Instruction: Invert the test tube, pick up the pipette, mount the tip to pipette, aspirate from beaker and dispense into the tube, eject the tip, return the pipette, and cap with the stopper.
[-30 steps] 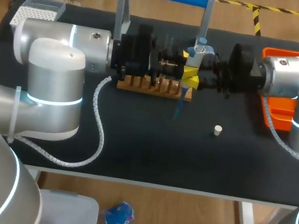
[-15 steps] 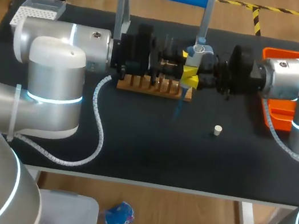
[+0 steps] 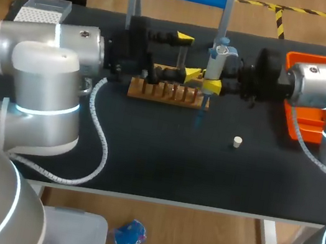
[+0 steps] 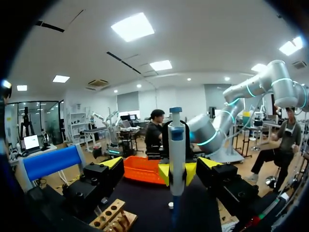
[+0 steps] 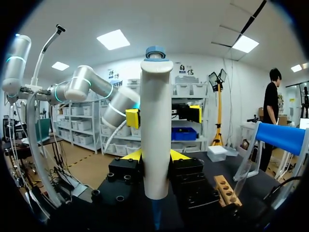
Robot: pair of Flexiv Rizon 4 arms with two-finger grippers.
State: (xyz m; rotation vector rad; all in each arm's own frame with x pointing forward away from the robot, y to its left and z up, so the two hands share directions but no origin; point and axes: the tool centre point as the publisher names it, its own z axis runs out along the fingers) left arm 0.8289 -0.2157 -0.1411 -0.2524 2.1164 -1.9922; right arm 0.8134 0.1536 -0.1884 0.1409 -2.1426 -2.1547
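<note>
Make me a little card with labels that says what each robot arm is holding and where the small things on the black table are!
right end effector: shut on the pipette, which stands upright
pipette position: above one end of the wooden rack, a blue tip at its lower end
left end effector: open, holding nothing, facing the pipette
stopper: lying alone on the table, apart from both arms
orange tray: at the table's right end, partly hidden by the right arm
tip box: far left corner
</note>
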